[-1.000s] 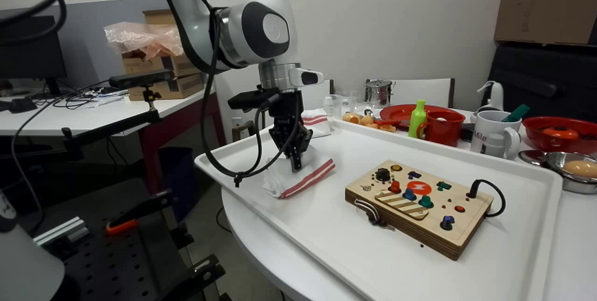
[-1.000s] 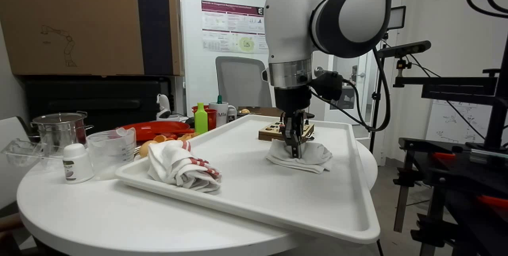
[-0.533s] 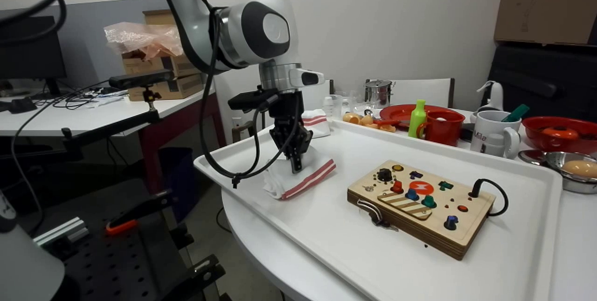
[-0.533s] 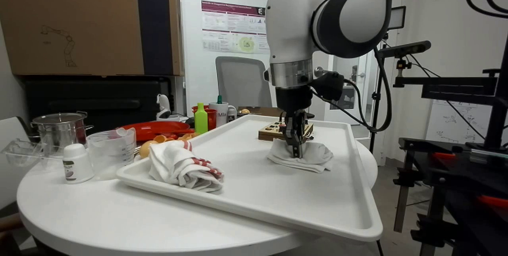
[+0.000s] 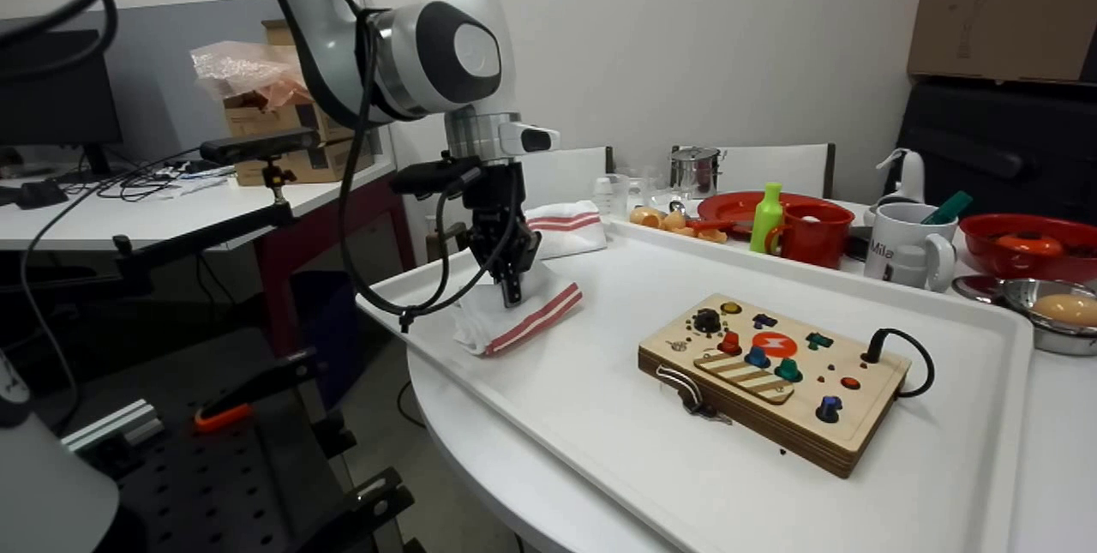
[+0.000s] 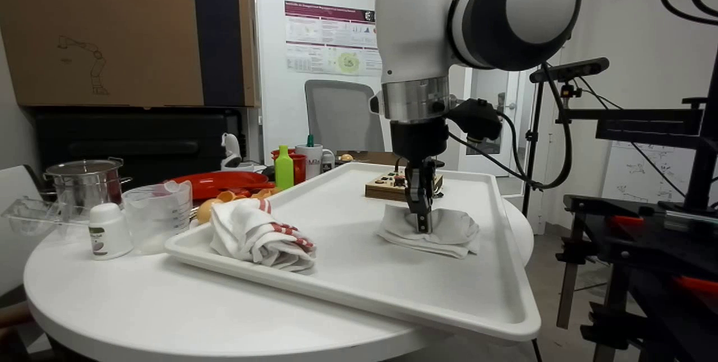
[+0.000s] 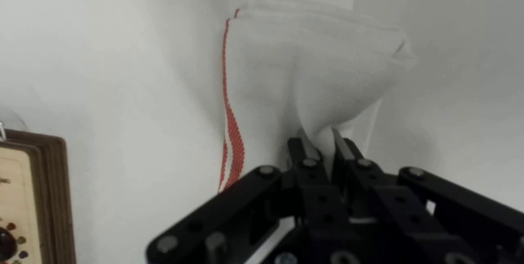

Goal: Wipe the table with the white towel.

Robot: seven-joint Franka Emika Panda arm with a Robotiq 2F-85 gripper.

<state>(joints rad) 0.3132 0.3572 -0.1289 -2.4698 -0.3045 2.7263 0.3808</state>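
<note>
The table is a glossy white tray-like top with a raised rim (image 5: 600,416), also in an exterior view (image 6: 359,278) and the wrist view (image 7: 123,71). The folded white towel with red stripes (image 5: 490,326) lies on it near one end, and shows in an exterior view (image 6: 451,233) and the wrist view (image 7: 266,75). My gripper (image 5: 512,300) points down and is shut on a bunched fold of the towel. It also shows in an exterior view (image 6: 424,227); in the wrist view the fold stands between its fingertips (image 7: 322,141). Part of the towel is hidden behind the fingers.
A wooden toy board with knobs (image 5: 771,364) lies on the tray top. A second striped white towel (image 6: 258,238) lies at its corner by the rim. A green bottle (image 5: 767,219), red mug (image 5: 812,236), white mug (image 5: 908,244) and measuring cup (image 6: 157,210) stand outside the rim.
My gripper has dragged the towel across the tray top, leftward and farther from the board in an exterior view. The tray and board shifted very slightly earlier. The second towel stays at its corner.
</note>
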